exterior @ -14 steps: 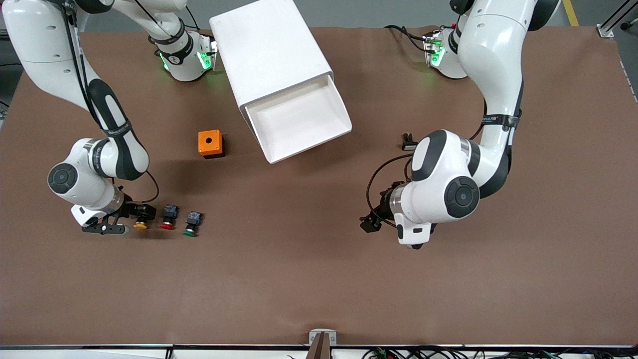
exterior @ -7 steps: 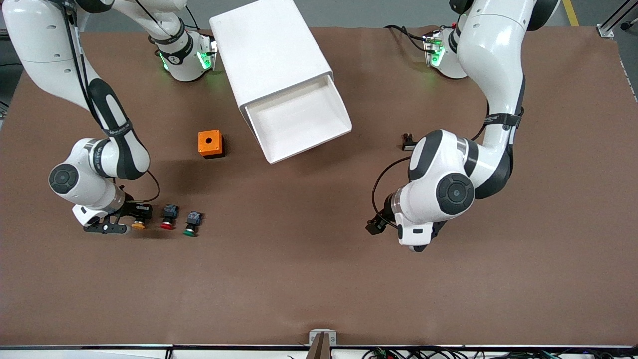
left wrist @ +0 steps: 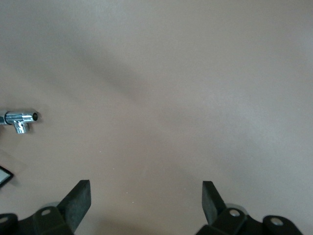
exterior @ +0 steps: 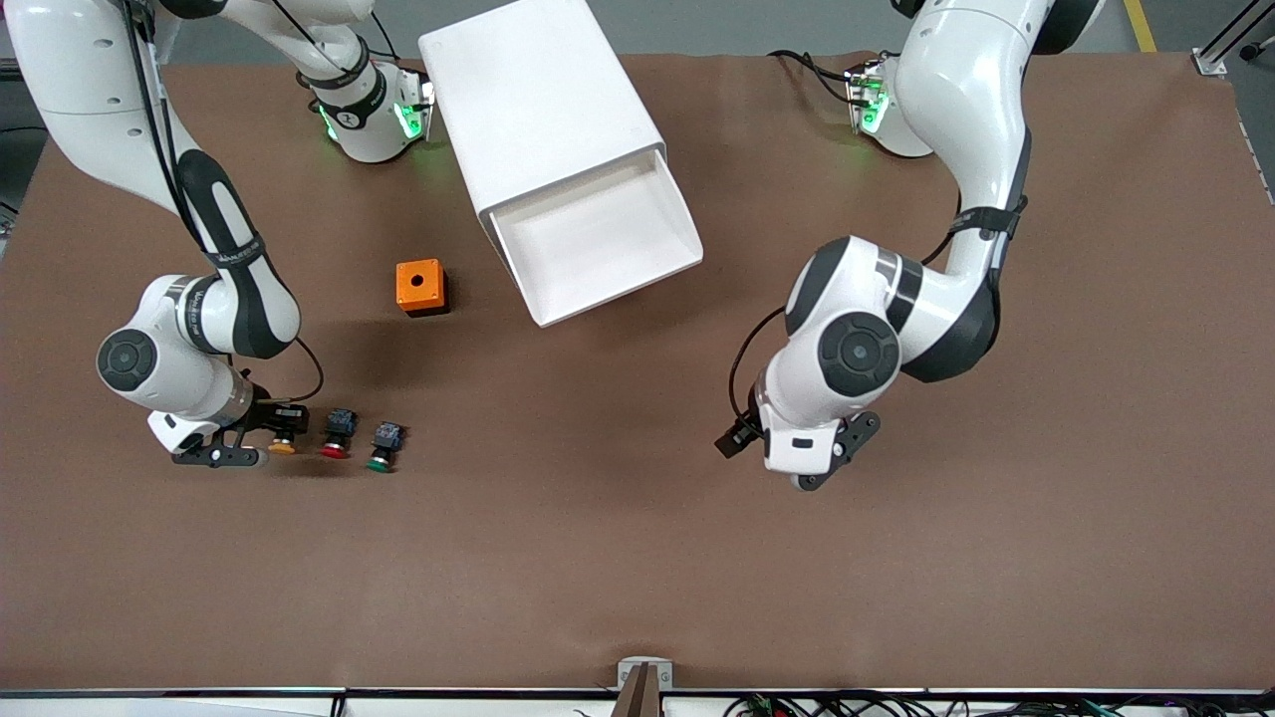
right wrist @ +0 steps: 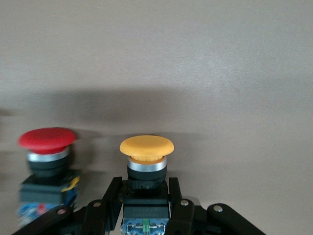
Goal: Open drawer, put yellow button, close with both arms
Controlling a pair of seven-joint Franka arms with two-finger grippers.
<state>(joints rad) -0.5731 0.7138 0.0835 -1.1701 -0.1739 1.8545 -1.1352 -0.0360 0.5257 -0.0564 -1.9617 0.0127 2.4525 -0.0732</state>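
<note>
The yellow button [exterior: 282,445] lies on the table beside the red and green ones, toward the right arm's end. My right gripper [exterior: 267,439] is low at the table and shut on its black body; in the right wrist view the fingers [right wrist: 113,191] press both sides of the button [right wrist: 146,147]. The drawer [exterior: 610,291] is pulled out of the white cabinet [exterior: 538,100], its tray empty. My left gripper [exterior: 837,456] is open and empty over bare table toward the left arm's end; the left wrist view shows it [left wrist: 145,188] holding nothing.
A red button [exterior: 336,435] and a green button [exterior: 383,446] lie next to the yellow one; the red one [right wrist: 48,139] is close beside my right gripper. An orange box [exterior: 419,286] stands between the buttons and the cabinet. A small chrome fitting [left wrist: 19,120] lies near my left gripper.
The left arm's wrist has swung round and its gripper is still well above the table. The right gripper has settled slightly on the yellow button, which shifted a little.
</note>
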